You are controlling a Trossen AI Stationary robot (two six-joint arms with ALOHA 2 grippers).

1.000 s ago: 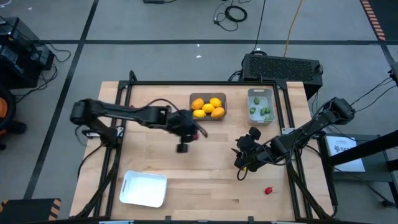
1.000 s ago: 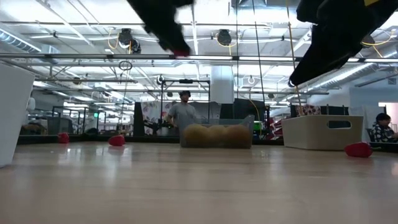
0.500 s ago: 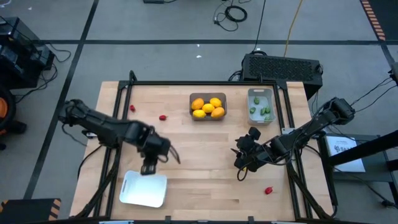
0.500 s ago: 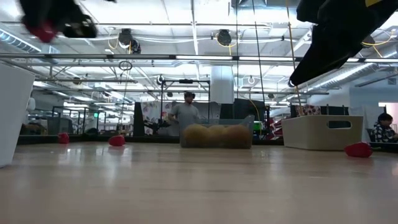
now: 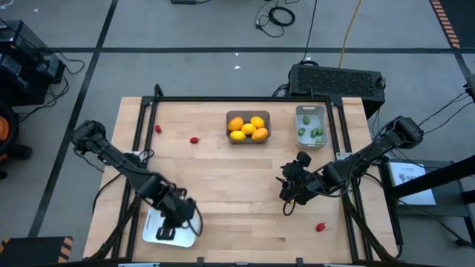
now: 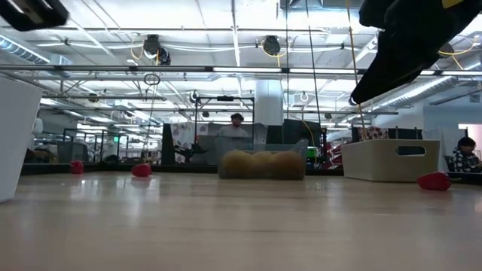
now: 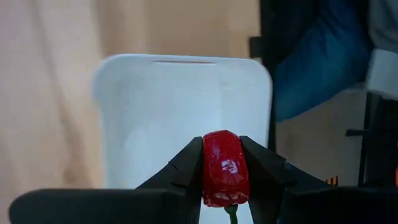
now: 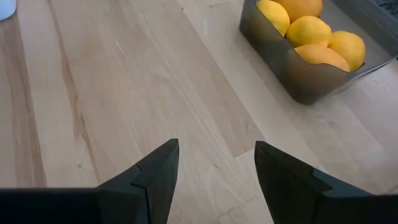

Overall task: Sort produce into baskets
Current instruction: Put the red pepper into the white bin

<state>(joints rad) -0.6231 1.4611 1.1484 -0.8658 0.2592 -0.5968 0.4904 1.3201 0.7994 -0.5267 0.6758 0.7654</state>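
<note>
On the pale wooden table [image 5: 223,185], the left gripper [image 7: 222,167] hangs over the white shallow tray [image 7: 155,112], clenched on a small red toy pepper [image 7: 224,168]. Rightward, the right gripper [image 8: 214,165] waits with fingers apart near the dark grey bin of yellow-orange fruits [image 8: 311,37]. Ceiling lights fill the workshop behind.

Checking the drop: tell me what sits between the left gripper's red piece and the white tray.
Nothing. In the left wrist view the red piece, clamped in the left gripper, hangs directly over the white tray.
</note>
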